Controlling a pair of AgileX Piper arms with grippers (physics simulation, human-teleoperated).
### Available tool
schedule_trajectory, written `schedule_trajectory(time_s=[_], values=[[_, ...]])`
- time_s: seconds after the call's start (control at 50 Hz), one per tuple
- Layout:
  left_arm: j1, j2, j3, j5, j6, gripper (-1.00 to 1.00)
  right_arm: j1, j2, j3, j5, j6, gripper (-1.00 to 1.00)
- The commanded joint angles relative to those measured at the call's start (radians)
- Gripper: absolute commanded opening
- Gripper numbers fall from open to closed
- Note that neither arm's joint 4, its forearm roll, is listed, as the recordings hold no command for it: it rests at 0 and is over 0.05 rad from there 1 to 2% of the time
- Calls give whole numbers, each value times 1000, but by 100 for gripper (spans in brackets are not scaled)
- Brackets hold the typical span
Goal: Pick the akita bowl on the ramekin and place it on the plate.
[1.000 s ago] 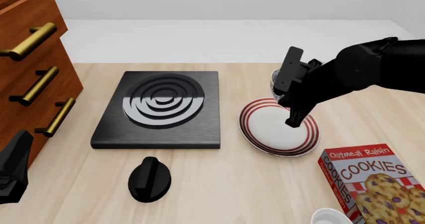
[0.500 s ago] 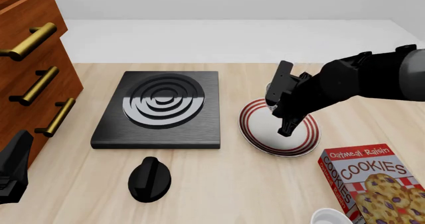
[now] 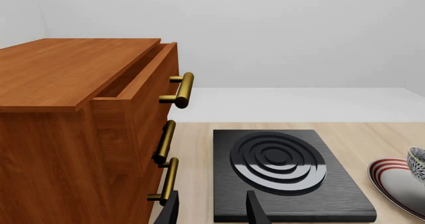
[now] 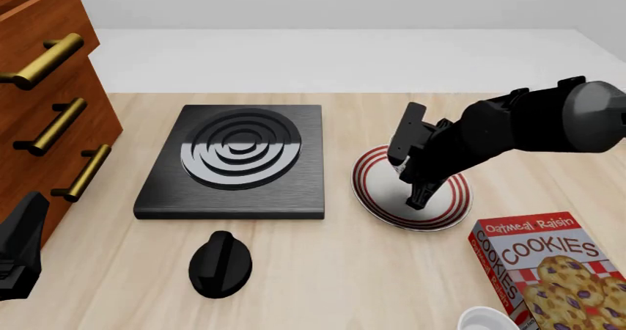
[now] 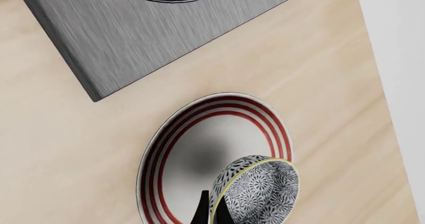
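Note:
My right gripper (image 5: 214, 215) is shut on the rim of the akita bowl (image 5: 256, 191), a black-and-white patterned bowl with a pale rim. The bowl hangs tilted, low over the far side of the red-ringed white plate (image 5: 174, 157). In the front view the right gripper (image 4: 418, 196) points down over the plate (image 4: 377, 191) and the arm hides the bowl. The left wrist view catches the bowl (image 3: 417, 159) and the plate (image 3: 388, 170) at its edge. A small white ramekin (image 4: 486, 320) peeks in at the table's front edge. My left gripper (image 3: 212, 211) is open and holds nothing.
A black stove plate with concentric rings (image 4: 234, 161) lies left of the plate, with a black knob (image 4: 220, 264) in front of it. A wooden drawer cabinet with brass handles (image 4: 49, 88) stands at the left. A cookie box (image 4: 553, 271) lies at the front right.
My right gripper has come down and a little leftward with the bowl, ending low over the plate. The left arm has not moved.

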Motion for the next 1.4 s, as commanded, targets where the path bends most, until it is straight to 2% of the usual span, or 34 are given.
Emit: schedule_trajectory(time_s=[0.02, 0.5, 0.58, 0.6, 0.62, 0.78, 1.06, 1.4], values=[[0, 0, 0, 0, 0, 100, 1, 24, -8, -7, 10, -100], [0, 0, 0, 0, 0, 100, 11, 48, 13, -30, 20, -100], [0, 0, 0, 0, 0, 100, -7, 43, 2, -26, 3, -100], [0, 0, 0, 0, 0, 100, -28, 41, 6, -40, -20, 100], [0, 0, 0, 0, 0, 100, -20, 43, -2, -27, -6, 100], [0, 0, 0, 0, 0, 100, -33, 27, 10, -33, -27, 100], [0, 0, 0, 0, 0, 100, -29, -11, 26, -14, -18, 100], [0, 0, 0, 0, 0, 100, -25, -174, 104, 32, -37, 100]])
